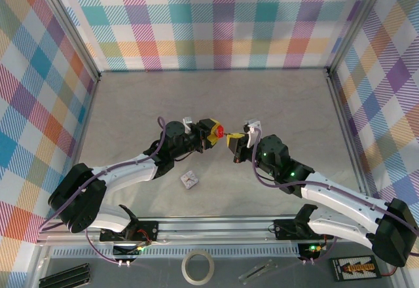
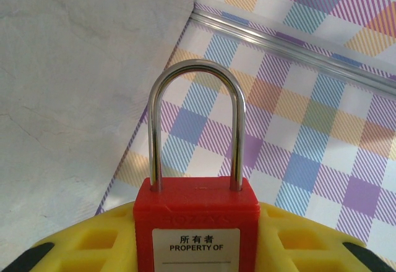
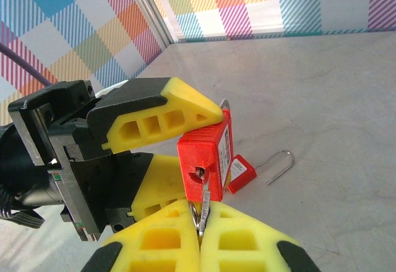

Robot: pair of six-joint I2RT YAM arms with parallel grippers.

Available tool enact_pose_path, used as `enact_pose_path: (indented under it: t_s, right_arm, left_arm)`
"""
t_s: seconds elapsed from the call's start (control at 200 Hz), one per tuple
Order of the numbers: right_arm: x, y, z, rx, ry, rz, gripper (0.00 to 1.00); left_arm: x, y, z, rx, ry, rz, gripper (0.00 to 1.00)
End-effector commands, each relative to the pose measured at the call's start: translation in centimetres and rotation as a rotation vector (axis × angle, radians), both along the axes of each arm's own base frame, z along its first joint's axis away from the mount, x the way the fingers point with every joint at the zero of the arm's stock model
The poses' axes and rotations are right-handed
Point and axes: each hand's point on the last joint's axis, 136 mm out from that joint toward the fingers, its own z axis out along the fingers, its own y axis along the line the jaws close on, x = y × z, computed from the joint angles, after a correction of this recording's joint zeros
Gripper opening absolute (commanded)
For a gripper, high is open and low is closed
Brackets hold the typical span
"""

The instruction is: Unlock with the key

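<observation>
Grey mottled table (image 1: 262,105) sits inside plaid walls (image 1: 222,19), with bare surface wide open toward twelve o'clock. At mid-table the left gripper (image 1: 213,131) clamps the red padlock (image 3: 201,154), its shackle seated. The right gripper (image 3: 199,225) pinches the key (image 3: 205,193), blade at the keyhole. A second padlock (image 3: 242,173) lies near mid-table.

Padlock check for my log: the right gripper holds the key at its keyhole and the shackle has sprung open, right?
No: the left wrist view shows the shackle closed, both legs in the padlock. The right gripper does hold the key at its keyhole.
</observation>
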Motion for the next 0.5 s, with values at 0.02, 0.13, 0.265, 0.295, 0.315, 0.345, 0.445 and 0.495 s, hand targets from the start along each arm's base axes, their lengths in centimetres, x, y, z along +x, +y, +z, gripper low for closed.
enact_pose_path:
  t_s: [0.02,0.13,0.265,0.295,0.315,0.345,0.445,0.495]
  right_arm:
    - [-0.25,0.65,1.03,0.039,-0.018,0.029,0.0]
    - [-0.43,0.45,0.93,0.046,-0.013,0.028,0.0]
    - [-0.35,0.25,0.47,0.036,-0.004,0.017,0.0]
    - [-0.33,0.29,0.41,0.038,-0.004,0.017,0.0]
    - [-0.3,0.32,0.4,0.04,-0.003,0.017,0.0]
    - [-0.29,0.4,0.3,0.039,0.0,0.018,0.0]
    - [-0.17,0.62,0.46,0.049,-0.002,0.021,0.0]
    - [-0.15,0.79,0.55,0.051,0.0,0.026,0.0]
  left_arm:
    - [-0.71,-0.12,2.17,-0.034,-0.05,-0.028,0.0]
    - [-0.66,-0.06,2.11,-0.029,-0.049,-0.023,0.0]
    - [-0.59,-0.16,2.38,-0.028,-0.055,-0.024,0.0]
    - [-0.58,-0.24,2.54,-0.028,-0.059,-0.025,0.0]
    - [-0.54,-0.23,2.6,-0.027,-0.061,-0.024,0.0]
    - [-0.6,-0.32,2.64,-0.025,-0.062,-0.028,0.0]
    - [-0.67,-0.45,2.66,-0.023,-0.065,-0.03,0.0]
    - [-0.72,-0.48,2.56,-0.02,-0.064,-0.028,0.0]
